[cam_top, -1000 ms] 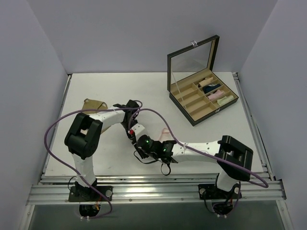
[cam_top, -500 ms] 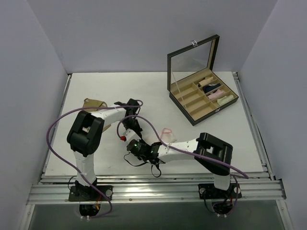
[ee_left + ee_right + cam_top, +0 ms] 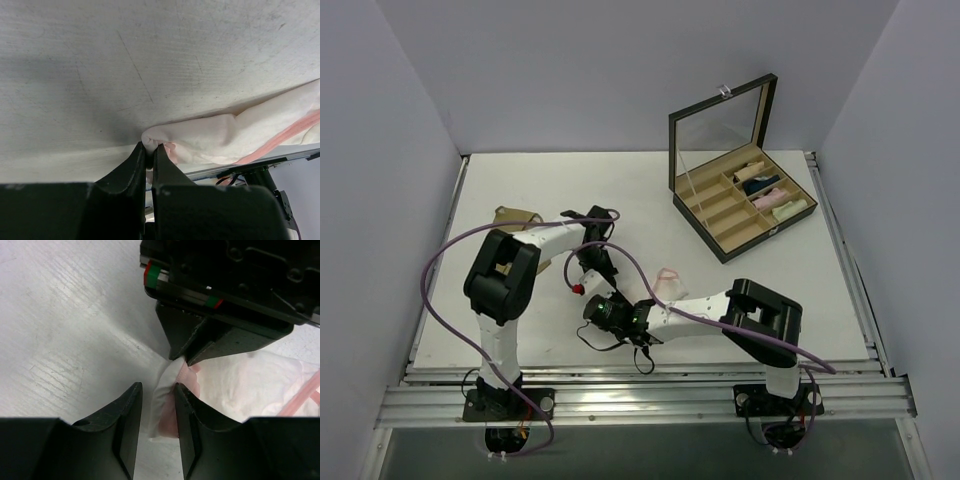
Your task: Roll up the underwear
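Note:
The white underwear with pink edging [image 3: 225, 135] lies crumpled on the table; in the top view a bit of it [image 3: 667, 277] shows beside the right arm. My left gripper [image 3: 150, 146] is shut on a fold at its corner, low on the table [image 3: 590, 272]. My right gripper [image 3: 157, 386] faces the left one, open, with the cloth's edge [image 3: 165, 390] hanging between its fingers and touching the right finger. It sits just in front of the left gripper [image 3: 600, 305]. The tan underwear [image 3: 515, 217] lies flat at the far left.
An open dark box [image 3: 740, 205] with a raised clear lid stands at the back right, with several cloth rolls in its compartments. Purple cables loop over both arms. The table's left edge [image 3: 460, 200] runs close to the tan underwear.
My right arm has shifted a little and its gripper has come down, beside the left gripper. The left gripper has stayed in place, still pinching the white cloth.

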`<state>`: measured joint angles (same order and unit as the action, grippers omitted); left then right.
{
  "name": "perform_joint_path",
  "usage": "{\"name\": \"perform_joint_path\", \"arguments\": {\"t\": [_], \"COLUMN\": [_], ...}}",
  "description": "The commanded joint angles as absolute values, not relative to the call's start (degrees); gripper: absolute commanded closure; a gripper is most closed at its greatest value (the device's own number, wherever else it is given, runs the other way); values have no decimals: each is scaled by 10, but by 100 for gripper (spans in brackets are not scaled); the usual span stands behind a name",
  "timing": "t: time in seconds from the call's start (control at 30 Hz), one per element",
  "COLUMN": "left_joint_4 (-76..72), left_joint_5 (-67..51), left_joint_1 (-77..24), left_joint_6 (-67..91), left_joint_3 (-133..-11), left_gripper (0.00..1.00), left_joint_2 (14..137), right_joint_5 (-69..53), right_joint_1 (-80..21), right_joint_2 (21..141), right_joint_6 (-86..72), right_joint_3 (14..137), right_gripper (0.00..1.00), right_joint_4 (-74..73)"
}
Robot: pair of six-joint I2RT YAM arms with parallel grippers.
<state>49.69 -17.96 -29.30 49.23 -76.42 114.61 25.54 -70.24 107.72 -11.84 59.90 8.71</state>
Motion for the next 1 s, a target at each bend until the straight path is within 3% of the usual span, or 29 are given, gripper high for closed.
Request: {"name": "perform_joint_path", "arguments": {"t": [0.0,0.27,0.47,0.6,0.63,0.87,0.97], "left_joint_4": [563,580,586,567,564,494,428], "left_joint_5": [-88,-83,-98,-120,-119,-106,-136], "left_joint_1": [-294,-294,-281,-251,-244,-205,-209], "left_joint_6": [470,469,471,479,479,470,481], "left_joint_3": [-758,-773,-783,-780,-778,-709,-670], "left_gripper": [98,98,97,75,64,44,43], "left_joint_2": [1180,1187,1187,1154,1146,1055,1028], "right_joint_5": [310,301,229,115,90,-118,-173], "right_joint_1": [-700,-690,-660,-619,-594,-499,-475], "right_joint_2": [1087,1091,1067,1027,1019,1013,1038], "right_joint_6": [-134,-148,-180,-210,-228,-296,-320], "right_joint_3": [600,592,551,492,478,399,381], "right_gripper": [71,72,95,100,100,100,100], "right_joint_4": [40,35,66,133,164,300,349]}}
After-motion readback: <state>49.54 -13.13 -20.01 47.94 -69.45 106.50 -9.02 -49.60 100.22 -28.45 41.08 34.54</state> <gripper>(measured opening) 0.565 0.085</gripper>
